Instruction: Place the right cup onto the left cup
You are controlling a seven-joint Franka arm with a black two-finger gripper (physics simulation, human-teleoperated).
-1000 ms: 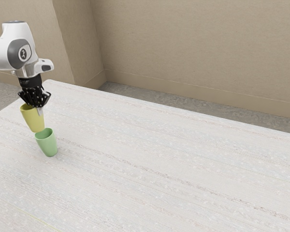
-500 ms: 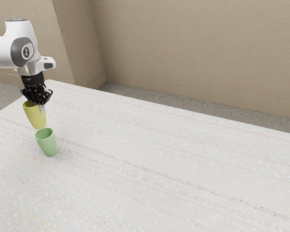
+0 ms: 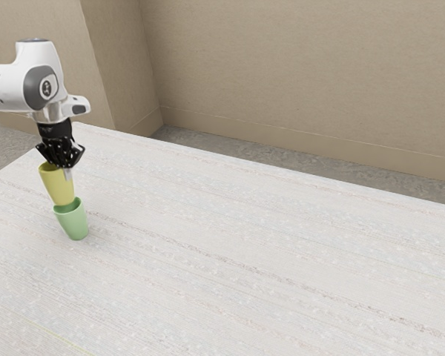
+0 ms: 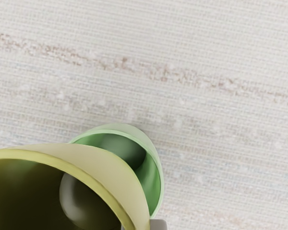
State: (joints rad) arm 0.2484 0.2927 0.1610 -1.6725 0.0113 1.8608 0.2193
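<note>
In the exterior view, left of the frame, I have the gripper (image 3: 64, 170) pinching the yellow cup (image 3: 58, 187) by its wall, its base close by the rim of the green cup (image 3: 73, 222), which stands on the table (image 3: 230, 252). In the wrist view the green mouth peeks past the yellow wall; if they're misaligned, lowering could catch the rim and tip the green cup

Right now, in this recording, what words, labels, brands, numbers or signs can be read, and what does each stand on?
Small mark on the round grey joint cover of the white robot arm: too small to read.
Yellow tapered cup, green tapered cup: no text visible.
Whitish streaked table, beige wall: no text visible.
</note>
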